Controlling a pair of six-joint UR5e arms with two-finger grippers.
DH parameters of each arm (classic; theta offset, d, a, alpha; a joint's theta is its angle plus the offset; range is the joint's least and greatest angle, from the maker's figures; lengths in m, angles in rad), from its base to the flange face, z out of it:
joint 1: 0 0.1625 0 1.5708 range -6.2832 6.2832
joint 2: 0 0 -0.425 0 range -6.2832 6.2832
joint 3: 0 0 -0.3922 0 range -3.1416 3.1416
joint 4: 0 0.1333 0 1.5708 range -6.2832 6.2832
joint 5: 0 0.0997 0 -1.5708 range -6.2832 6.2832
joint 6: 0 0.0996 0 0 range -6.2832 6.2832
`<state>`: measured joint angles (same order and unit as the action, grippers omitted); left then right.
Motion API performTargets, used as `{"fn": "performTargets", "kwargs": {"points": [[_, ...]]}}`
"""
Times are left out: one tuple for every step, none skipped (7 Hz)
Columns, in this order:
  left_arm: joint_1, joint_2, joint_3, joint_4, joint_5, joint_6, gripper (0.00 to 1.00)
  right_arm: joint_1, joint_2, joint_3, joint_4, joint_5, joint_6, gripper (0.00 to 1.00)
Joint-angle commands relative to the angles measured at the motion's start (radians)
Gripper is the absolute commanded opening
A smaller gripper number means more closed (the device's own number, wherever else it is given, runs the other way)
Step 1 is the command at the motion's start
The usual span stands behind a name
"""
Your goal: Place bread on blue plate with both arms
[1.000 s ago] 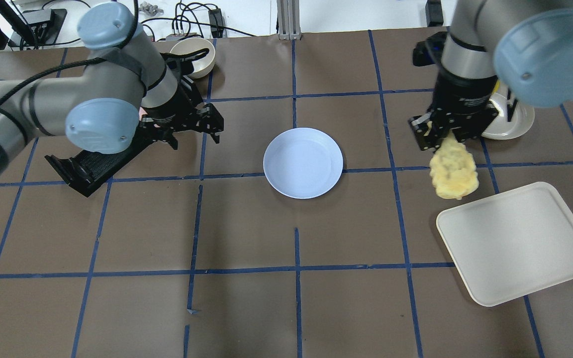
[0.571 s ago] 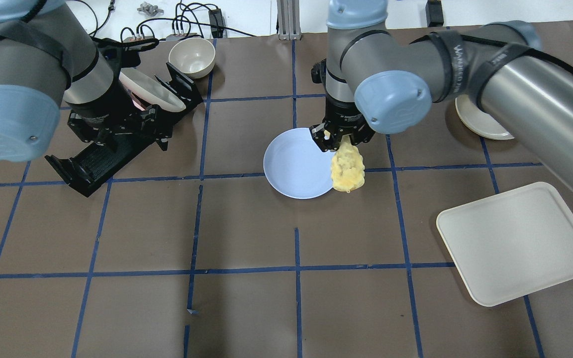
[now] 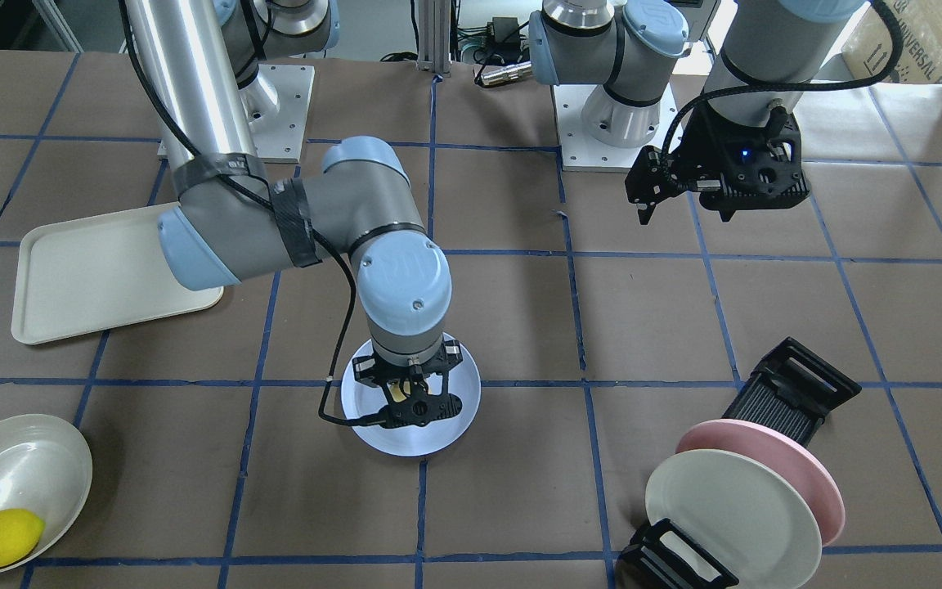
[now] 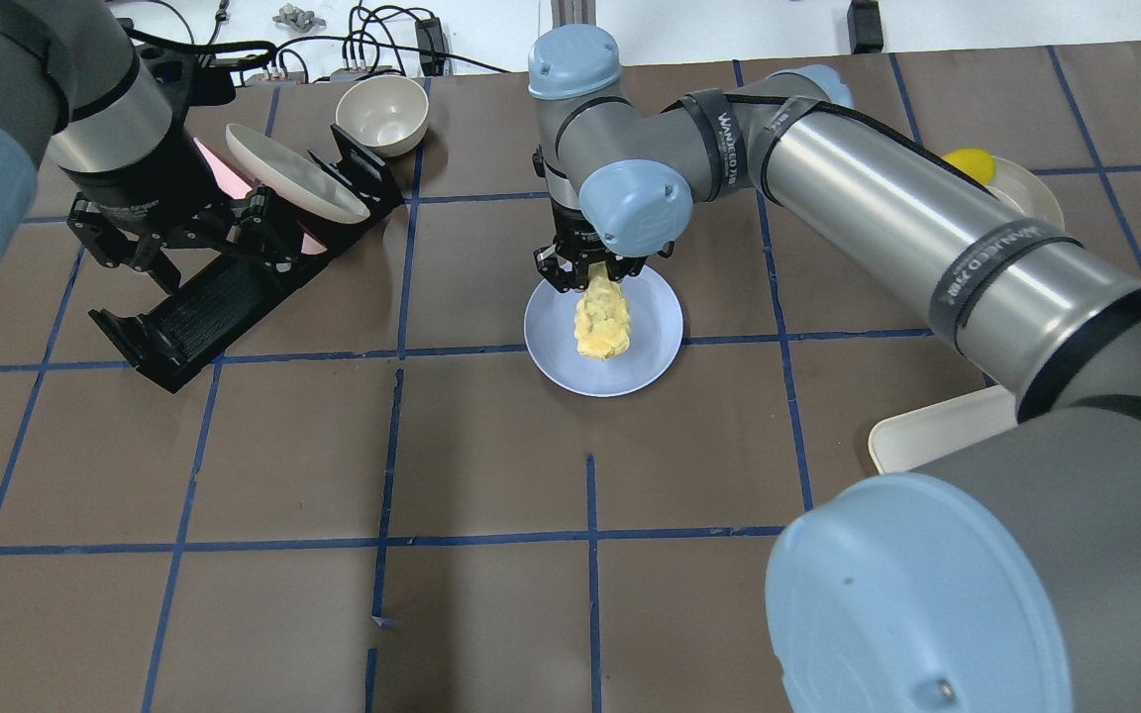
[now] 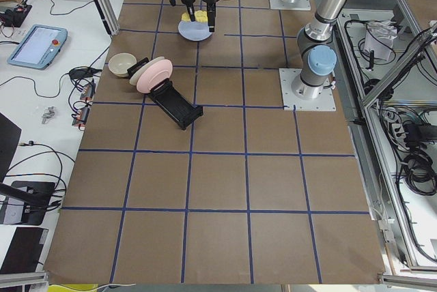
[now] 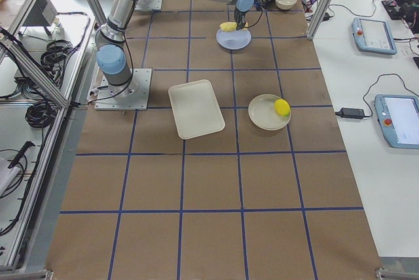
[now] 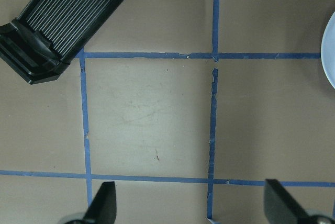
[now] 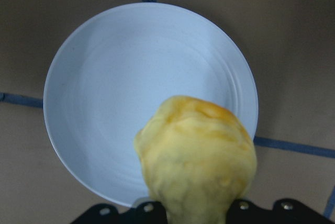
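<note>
The blue plate (image 4: 556,347) lies at the table's middle; it also shows in the front view (image 3: 459,421) and the right wrist view (image 8: 120,98). My right gripper (image 4: 590,279) is shut on one end of the pale yellow bumpy bread (image 4: 603,325) and holds it over the plate. The bread fills the lower right wrist view (image 8: 199,156). Whether it touches the plate I cannot tell. My left gripper (image 4: 199,253) is open and empty, off to the left in front of the black rack; its fingertips (image 7: 102,203) stand wide apart over bare table.
A black dish rack (image 4: 204,307) holds a cream plate (image 4: 293,183) and a pink plate (image 3: 798,458). A cream bowl (image 4: 382,111) stands behind it. A white tray (image 3: 103,274) and a dish with a lemon (image 4: 967,160) are on the right side.
My right arm has carried the bread leftward from beside the white tray to over the blue plate. My left gripper has drawn back to the left, away from the plate.
</note>
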<state>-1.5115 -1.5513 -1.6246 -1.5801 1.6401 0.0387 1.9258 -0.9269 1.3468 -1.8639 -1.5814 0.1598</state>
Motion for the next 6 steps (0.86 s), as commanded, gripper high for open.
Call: {"fn": "performTargets", "kwargs": {"points": [[0.001,-0.027,0.032,-0.015,-0.005,0.001,1.00,-0.001,0.052,-0.017,-0.010,-0.038,0.014,0.87],[0.001,-0.023,0.034,-0.015,-0.009,0.001,1.00,-0.002,0.062,-0.018,-0.009,-0.070,0.015,0.99],[0.002,-0.027,0.040,-0.020,-0.006,-0.002,1.00,-0.002,0.060,-0.021,-0.006,-0.072,0.015,1.00],[0.005,-0.039,0.073,-0.059,-0.008,-0.002,1.00,-0.014,0.036,-0.037,0.008,-0.075,0.009,1.00],[0.002,-0.065,0.110,-0.099,0.000,-0.002,1.00,-0.016,-0.016,-0.020,0.017,-0.083,0.003,1.00],[0.002,-0.078,0.138,-0.098,0.000,-0.002,1.00,-0.043,-0.070,-0.017,0.076,-0.089,-0.041,0.99]]}}
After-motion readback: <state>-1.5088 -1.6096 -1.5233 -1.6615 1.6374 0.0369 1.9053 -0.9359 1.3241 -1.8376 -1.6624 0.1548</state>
